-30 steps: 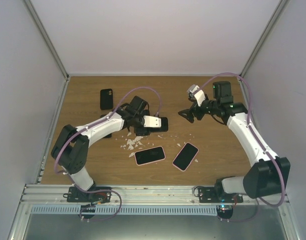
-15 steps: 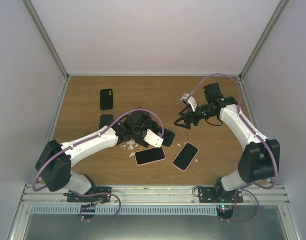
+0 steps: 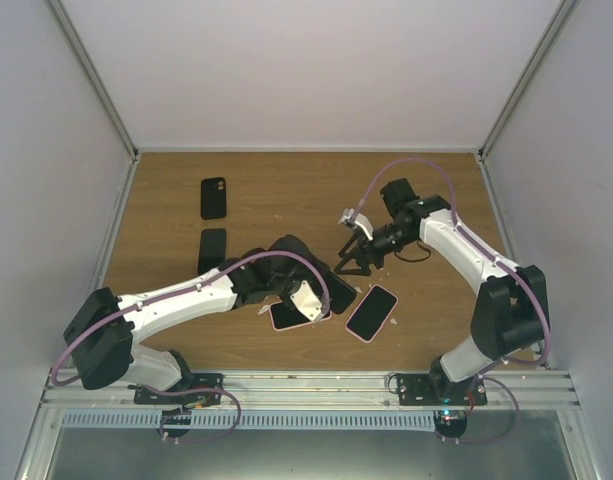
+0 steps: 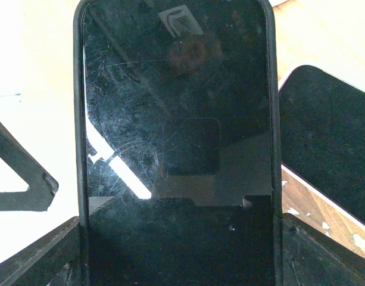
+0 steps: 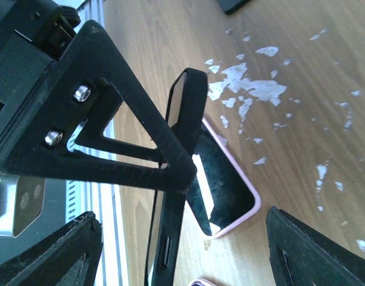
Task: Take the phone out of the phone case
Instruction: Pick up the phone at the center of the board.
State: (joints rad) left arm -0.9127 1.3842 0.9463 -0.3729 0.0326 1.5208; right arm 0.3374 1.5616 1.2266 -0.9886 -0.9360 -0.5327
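My left gripper [image 3: 326, 290] is shut on a phone in a black case [image 4: 176, 119] and holds it off the table, tilted on edge, above a pink-cased phone [image 3: 286, 318]. In the left wrist view the dark, scratched screen fills the frame, with my left gripper [image 4: 179, 250] clamping its lower end. My right gripper [image 3: 352, 262] is open just right of it. In the right wrist view my right gripper [image 5: 182, 229] straddles the black case's edge [image 5: 173, 226] without touching it. The left finger [image 5: 128, 131] crosses in front.
A second pink-cased phone [image 3: 372, 313] lies face up right of centre. Two black phones [image 3: 214, 197] [image 3: 212, 248] lie at the back left. White flakes [image 5: 247, 89] are scattered on the wooden table [image 3: 426, 190]. Grey walls close off three sides.
My left arm has carried the black-cased phone towards me and slightly to the right, over the pink phone. My right arm has swung left and down, bringing its open gripper up to the phone.
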